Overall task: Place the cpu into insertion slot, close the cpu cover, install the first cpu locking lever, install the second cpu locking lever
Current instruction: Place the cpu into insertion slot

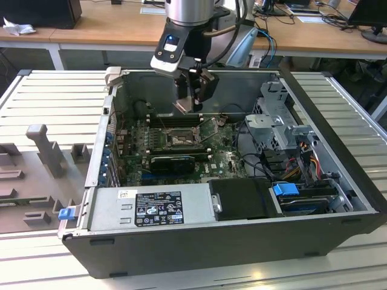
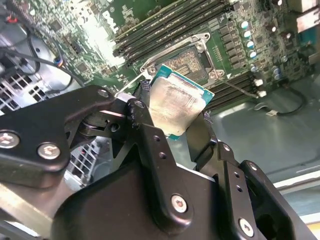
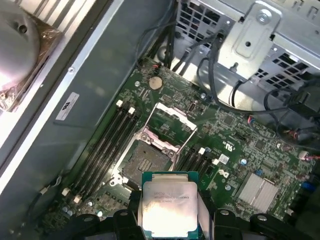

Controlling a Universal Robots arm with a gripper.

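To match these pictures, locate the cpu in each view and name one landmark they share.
Exterior view: the cpu hangs in the end effector inside the open computer case, over the green motherboard.
Second wrist view: the cpu sits tilted, pinched by its edges, with the socket behind it.
First wrist view: the cpu faces the camera, close to the socket.
Shared landmark: the insertion slot.

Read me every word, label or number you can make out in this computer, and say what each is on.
None reads clearly.
The power supply label: dense print, too small to read.
The white sticker beside it: too small.
The cpu, held by the gripper: faint lines of print on its lid, blurred.
The case wall sticker: a dark mark, too small.
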